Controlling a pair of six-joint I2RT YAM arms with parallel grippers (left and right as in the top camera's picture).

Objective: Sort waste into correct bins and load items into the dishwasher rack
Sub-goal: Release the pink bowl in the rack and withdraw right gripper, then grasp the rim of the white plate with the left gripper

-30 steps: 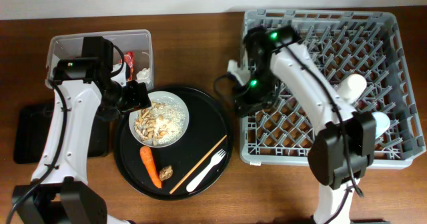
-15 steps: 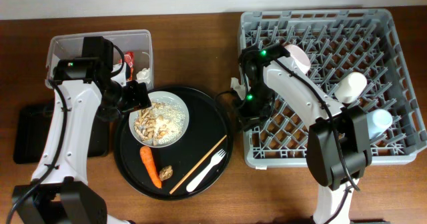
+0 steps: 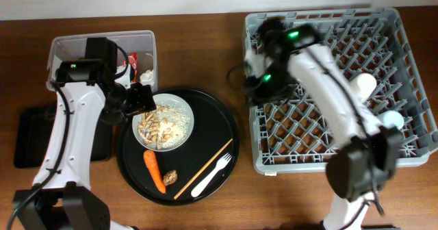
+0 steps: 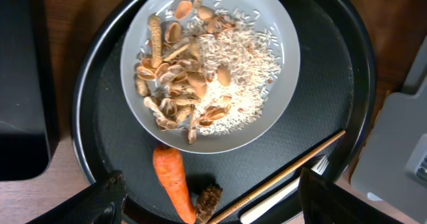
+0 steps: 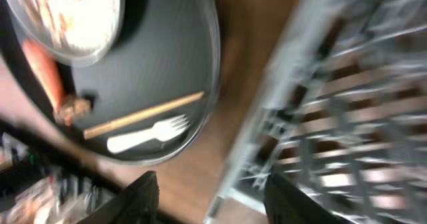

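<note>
We reckon abt a third done. Rack [image 3: 308,163], right side of the counter [image 3: 205,31]: partly loaded, and the right arm covers a good bit of it, so we can't spot a bowl.

Round black tray [image 3: 212,144], centre-left: carries most of what's left.

Clear tub [image 3: 68,47], back left: already has waste in it. Shallow black tray [image 3: 31,137], far left, mostly under the left arm: the part that shows is bare.

Plate [image 4: 263,11], on the round tray's back-left part, w/ food scraps [image 4: 193,77] (shells + rice) piled on it. It needs emptying before it can be racked.

Chopstick [image 3: 204,169] & fork [image 3: 209,176] lie side by side on the tray's front right, not yet racked. Carrot [image 3: 154,170] sits just in front of the plate, unbinned.

White cup [image 3: 363,86] & pale-blue cup [image 3: 392,119] are in the rack near its right edge, so those are done.

Red wrapper [image 3: 132,60] & white wad [image 3: 146,74] are in the tub's right end, so they look sorted. Brown lump [image 3: 170,178], beside the carrot's tip, is unbinned.

Left jaws: wide, nothing btwn them, over the plate & carrot. Right jaws: apart & seemingly empty, tho that wrist view is blurred. They're at the rack's left edge, near the tray's right rim.

To do, as we judge it: scraps, carrot & lump to the bins. Plate, fork & chopstick go to the rack.
</note>
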